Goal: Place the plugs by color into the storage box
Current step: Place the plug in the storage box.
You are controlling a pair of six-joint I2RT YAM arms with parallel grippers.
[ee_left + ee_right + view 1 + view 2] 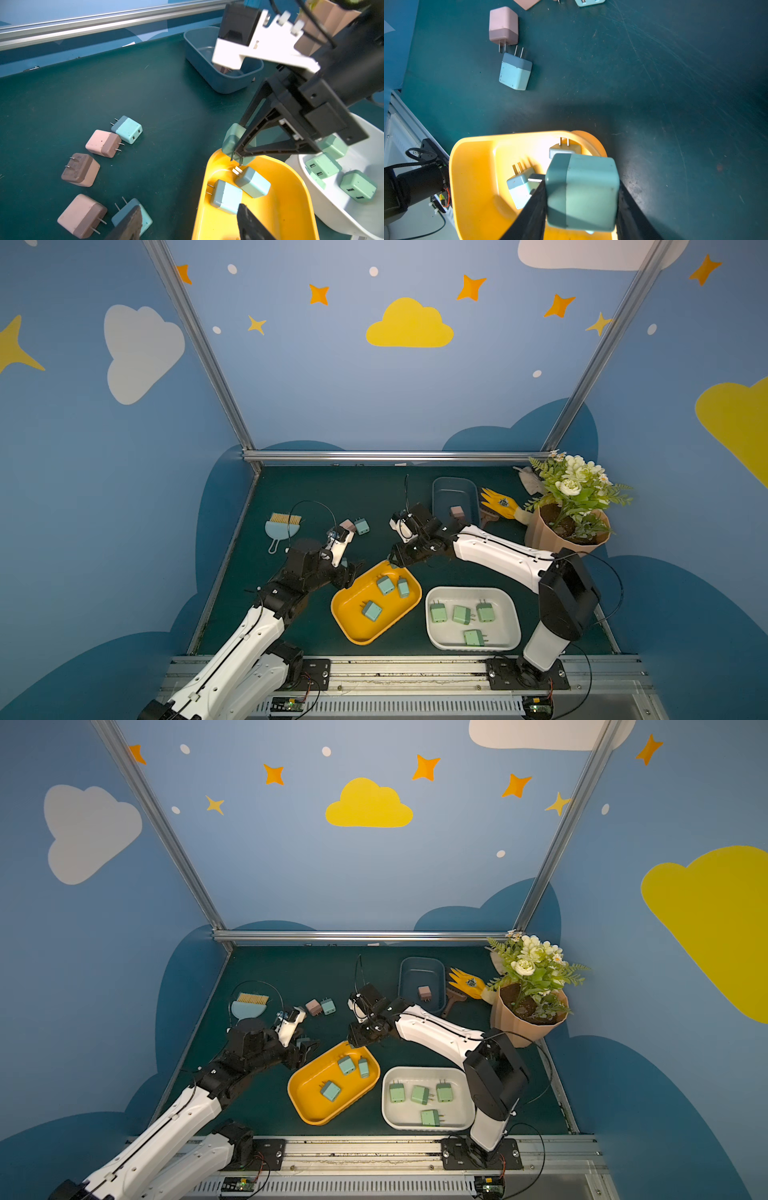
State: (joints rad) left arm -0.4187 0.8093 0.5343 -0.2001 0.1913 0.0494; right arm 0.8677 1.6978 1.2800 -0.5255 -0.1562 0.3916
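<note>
The right hand (581, 184) is closed on a light-blue plug (589, 193), with a finger pressed to each side. It holds the plug just above the far corner of the yellow tray (349, 632), and three more light-blue plugs (385, 585) lie on that tray's floor. The left hand (187, 222) is open with nothing between its fingers (249, 224), over the table (166, 93) beside the yellow tray's left rim. One finger overlaps a loose blue plug (146, 218) in the left wrist view, but I cannot tell whether they touch. Four other plugs lie loose on the table near that hand: another blue plug (127, 129) against a pink plug (104, 143), and two further pink plugs (80, 169). Just right of the yellow tray sits the white tray (505, 639) with four mint-green plugs (461, 615) inside. At the back of the table the dark-blue tray (446, 495) holds a single pink one (456, 512). A small dustpan (282, 526) lies at the left, and a yellow glove (500, 502) and a flower pot (567, 531) are at the right.
</note>
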